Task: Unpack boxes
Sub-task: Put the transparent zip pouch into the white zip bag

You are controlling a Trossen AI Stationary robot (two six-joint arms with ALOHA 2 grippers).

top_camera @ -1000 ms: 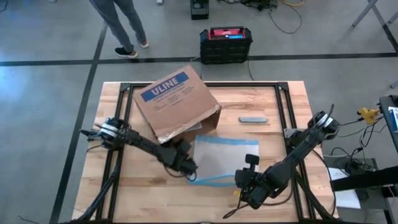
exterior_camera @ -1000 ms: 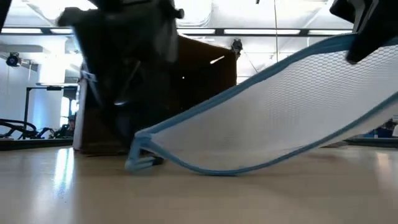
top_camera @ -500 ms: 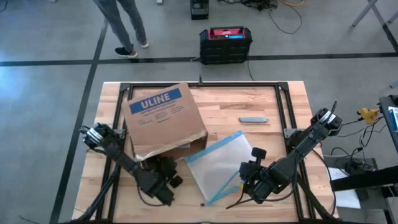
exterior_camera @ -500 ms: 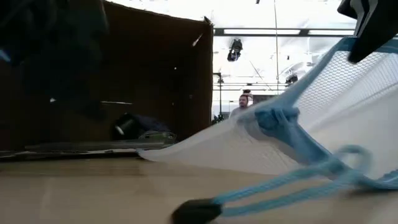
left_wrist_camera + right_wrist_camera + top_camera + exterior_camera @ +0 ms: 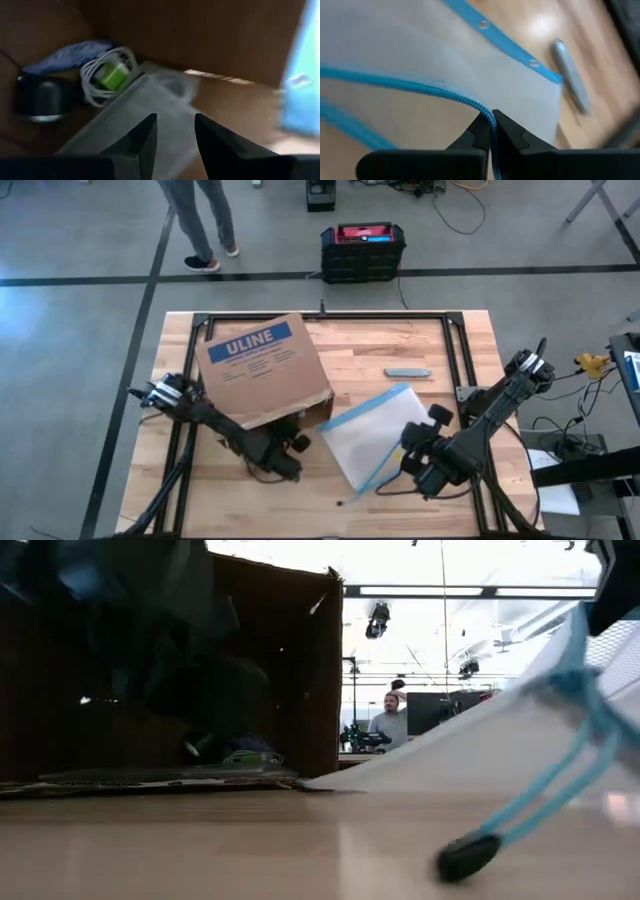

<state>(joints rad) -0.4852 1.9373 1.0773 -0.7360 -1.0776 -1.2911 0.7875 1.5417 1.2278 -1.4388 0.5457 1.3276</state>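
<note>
Nearest the desk's front edge, the right end effector (image 5: 491, 131) is clamped on the blue zipper edge of the mesh pouch (image 5: 378, 442), which is held partly lifted off the desk (image 5: 440, 350) beside the box. The left end effector (image 5: 173, 132), fingers apart and empty, faces into the open ULINE box (image 5: 262, 368) farther back. Inside remain a white cable coil (image 5: 107, 72), a dark round item (image 5: 40, 97) and a blue item (image 5: 70, 54), so unpacking looks only partly done.
</note>
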